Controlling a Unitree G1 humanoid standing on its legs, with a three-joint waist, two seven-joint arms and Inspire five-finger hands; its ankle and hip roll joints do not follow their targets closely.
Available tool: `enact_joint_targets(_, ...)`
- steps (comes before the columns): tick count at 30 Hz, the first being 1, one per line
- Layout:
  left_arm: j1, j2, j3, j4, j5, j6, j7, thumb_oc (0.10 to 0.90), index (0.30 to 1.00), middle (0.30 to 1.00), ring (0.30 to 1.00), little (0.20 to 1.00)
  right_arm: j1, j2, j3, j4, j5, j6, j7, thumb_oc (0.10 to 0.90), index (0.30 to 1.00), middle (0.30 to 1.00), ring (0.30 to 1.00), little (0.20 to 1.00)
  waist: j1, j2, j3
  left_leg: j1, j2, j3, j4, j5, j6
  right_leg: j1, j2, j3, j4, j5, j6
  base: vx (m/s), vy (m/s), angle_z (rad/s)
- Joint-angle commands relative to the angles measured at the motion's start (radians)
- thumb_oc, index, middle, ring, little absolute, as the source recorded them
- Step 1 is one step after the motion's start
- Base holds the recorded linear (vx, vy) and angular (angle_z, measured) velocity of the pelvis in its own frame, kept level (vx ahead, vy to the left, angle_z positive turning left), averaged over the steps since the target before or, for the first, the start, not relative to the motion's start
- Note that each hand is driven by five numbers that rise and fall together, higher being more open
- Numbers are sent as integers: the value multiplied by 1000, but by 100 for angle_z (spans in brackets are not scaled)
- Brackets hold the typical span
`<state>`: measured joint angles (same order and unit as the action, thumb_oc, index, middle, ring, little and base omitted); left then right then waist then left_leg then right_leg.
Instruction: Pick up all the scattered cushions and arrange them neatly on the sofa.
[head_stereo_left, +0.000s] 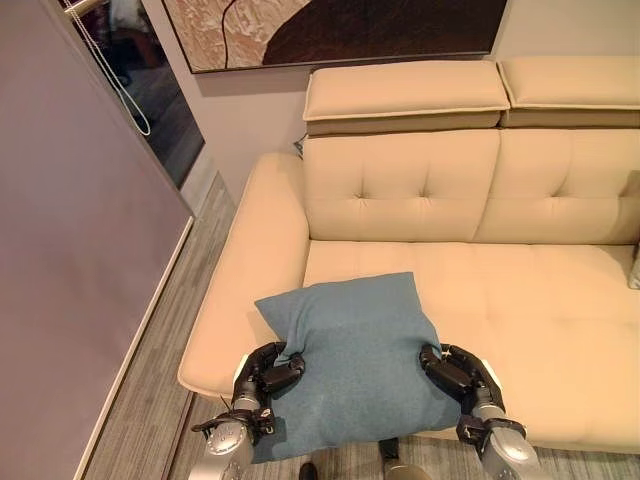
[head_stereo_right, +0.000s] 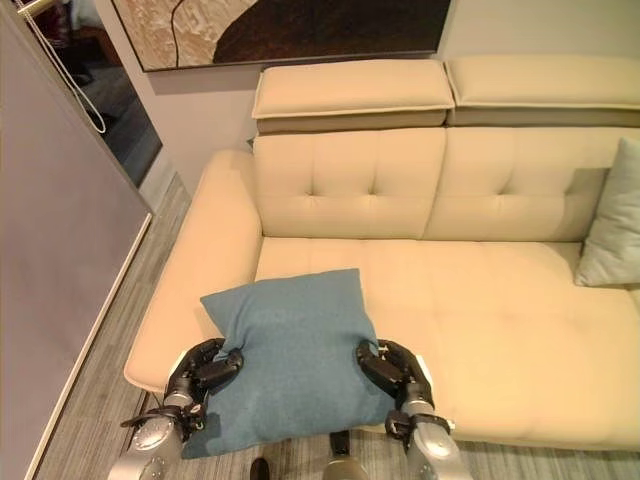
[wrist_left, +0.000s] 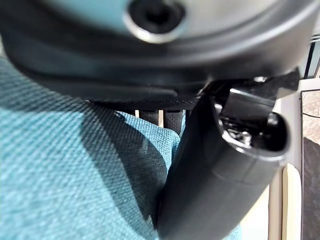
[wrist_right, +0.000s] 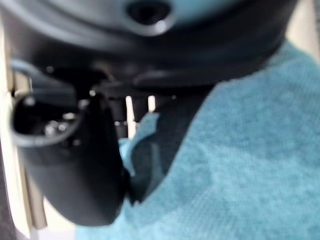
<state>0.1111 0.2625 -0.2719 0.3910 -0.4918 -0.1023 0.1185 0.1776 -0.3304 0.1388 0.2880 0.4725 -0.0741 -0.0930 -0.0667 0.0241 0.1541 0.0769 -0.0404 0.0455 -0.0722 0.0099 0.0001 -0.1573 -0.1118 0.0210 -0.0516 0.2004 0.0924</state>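
We hold the blue cushion (head_stereo_left: 350, 360) by its side edges, left robot hand (head_stereo_left: 268, 370) and right robot hand (head_stereo_left: 452, 370) both pinching it, over the sofa (head_stereo_left: 520, 300) seat's front. It looks light, soft and floppy, best held at both edges.

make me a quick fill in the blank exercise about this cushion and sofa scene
1. The teal cushion is held by ____ hands, the left hand and the right hand.
2. The teal cushion lies over the ____ edge of the beige sofa seat.
3. A pale cushion leans against the sofa's ____.
4. A framed picture hangs on the ____ above the sofa.

Missing words: both; front; backrest; wall
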Motion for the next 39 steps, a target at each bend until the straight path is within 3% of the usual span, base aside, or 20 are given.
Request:
enact_joint_targets(1, -62, 8, -32, -106, -2, -78, -70, 400, 300, 300, 300, 300, -149, 79, 29, -192, 0, -127, 72, 400, 300, 300, 300, 300, 33, 1, -41, -53, 2, -27, 92, -104, 1, 48, 8, -154, 178, -211, 66, -38, -32, -72)
enact_joint_targets(9, -71, 17, -36, -105, -10, -75, -76, 400, 300, 300, 300, 300, -145, 81, 31, -223, -26, -121, 80, 400, 300, 300, 300, 300, 38, 18, -39, -36, 54, 3, 59, -90, -7, 53, -87, -175, 206, -187, 78, -12, -135, -34)
enact_joint_targets(12, -76, 15, -31, -104, -13, -79, -75, 400, 300, 300, 300, 300, -144, 74, 31, -229, -35, -116, 81, 400, 300, 300, 300, 300, 46, 4, -49, -38, 71, 8, 61, -90, -30, 98, -104, -204, 144, -188, 86, 36, -265, 6)
enact_joint_targets(15, -72, 7, -28, -105, -31, -78, -67, 400, 300, 300, 300, 300, -144, 59, 34, -230, -31, -117, 76, 400, 300, 300, 300, 300, 45, -10, -53, -50, 116, 3, 107, -90, -63, 111, -76, -203, 112, -200, 77, 70, -342, -5)
enact_joint_targets(19, -89, -12, -50, -100, -32, -77, -69, 400, 300, 300, 300, 300, -148, 34, 24, -246, -24, -128, 69, 400, 300, 300, 300, 300, 34, -10, -31, -102, 154, -3, 217, -87, -84, 146, -38, -225, 88, -233, 44, -14, -261, -6)
enact_joint_targets(21, -105, -24, -69, -92, -29, -76, -63, 400, 300, 300, 300, 300, -143, 28, 11, -254, -14, -131, 53, 400, 300, 300, 300, 300, 16, -17, -17, -153, 180, 48, 324, -48, -84, 166, -31, -247, 81, -248, 17, -13, -193, 11)
enact_joint_targets(27, -103, -26, -74, -97, -28, -70, -71, 400, 300, 300, 300, 300, -132, 33, 13, -251, -15, -124, 58, 400, 300, 300, 300, 300, 28, -35, -17, -200, 70, 12, 336, -101, -58, 196, -11, -234, 52, -251, 3, 75, -76, 9)
enact_joint_targets(29, -103, -24, -75, -95, -21, -59, -70, 400, 300, 300, 300, 300, -129, 38, 7, -249, -8, -124, 51, 400, 300, 300, 300, 300, 36, -39, -21, -244, 31, 24, 320, -91, -47, 208, -1, -233, 42, -250, 5, 131, 1, 2)
enact_joint_targets(32, -90, -21, -65, -99, -18, -57, -74, 400, 300, 300, 300, 300, -128, 53, 7, -244, -11, -122, 53, 400, 300, 300, 300, 300, 48, -32, -30, -213, 21, 25, 256, -83, -37, 212, 22, -217, 48, -262, 10, 130, 50, 1)
enact_joint_targets(33, -80, -17, -61, -105, -16, -58, -74, 400, 300, 300, 300, 300, -129, 65, 7, -242, -15, -127, 52, 400, 300, 300, 300, 300, 54, -35, -37, -199, 3, -6, 237, -86, -33, 213, 26, -215, 61, -269, 15, 164, 64, -38)
enact_joint_targets(37, -67, -4, -49, -112, -10, -57, -77, 400, 300, 300, 300, 300, -134, 79, 15, -243, -32, -126, 62, 400, 300, 300, 300, 300, 65, -36, -50, -143, 2, 6, 174, -95, -7, 202, 11, -218, 143, -281, 32, 137, 98, -37)
enact_joint_targets(39, -62, 17, -37, -123, -11, -56, -74, 400, 300, 300, 300, 300, -147, 97, 31, -238, -27, -117, 77, 400, 300, 300, 300, 300, 62, -29, -35, -110, 12, 18, 154, -98, 16, 121, -14, -214, 303, -240, 78, 56, 101, -29)
